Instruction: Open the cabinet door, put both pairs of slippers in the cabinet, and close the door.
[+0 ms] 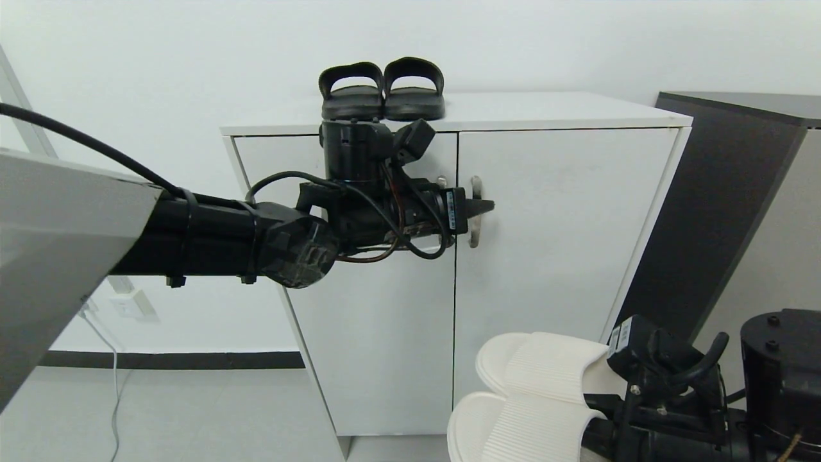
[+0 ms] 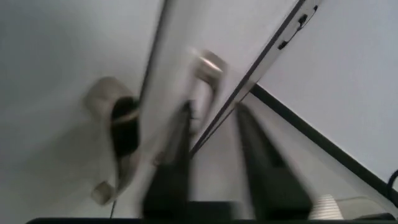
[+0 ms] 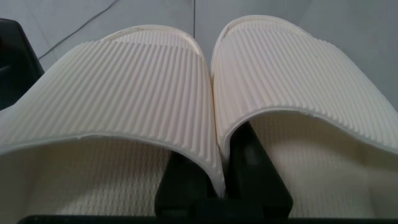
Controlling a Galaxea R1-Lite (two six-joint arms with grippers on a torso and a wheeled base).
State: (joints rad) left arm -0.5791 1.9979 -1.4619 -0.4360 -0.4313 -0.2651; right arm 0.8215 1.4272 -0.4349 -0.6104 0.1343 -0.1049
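Note:
A white two-door cabinet (image 1: 551, 256) stands ahead with both doors closed. A pair of black slippers (image 1: 382, 93) rests on its top, near the front edge. My left gripper (image 1: 482, 206) is at the middle seam, its tips against the right door's metal handle (image 1: 474, 224). In the left wrist view its dark fingers (image 2: 177, 168) stand apart, open, with a handle (image 2: 208, 67) ahead between them. My right gripper (image 3: 217, 186) is low at the front right, shut on the touching inner walls of the white ribbed slippers (image 1: 532, 398), holding both.
A dark grey unit (image 1: 725, 212) stands against the cabinet's right side. Left of the cabinet are a white wall with a black baseboard (image 1: 173, 360), a wall socket (image 1: 131, 303) and a cable on the grey floor.

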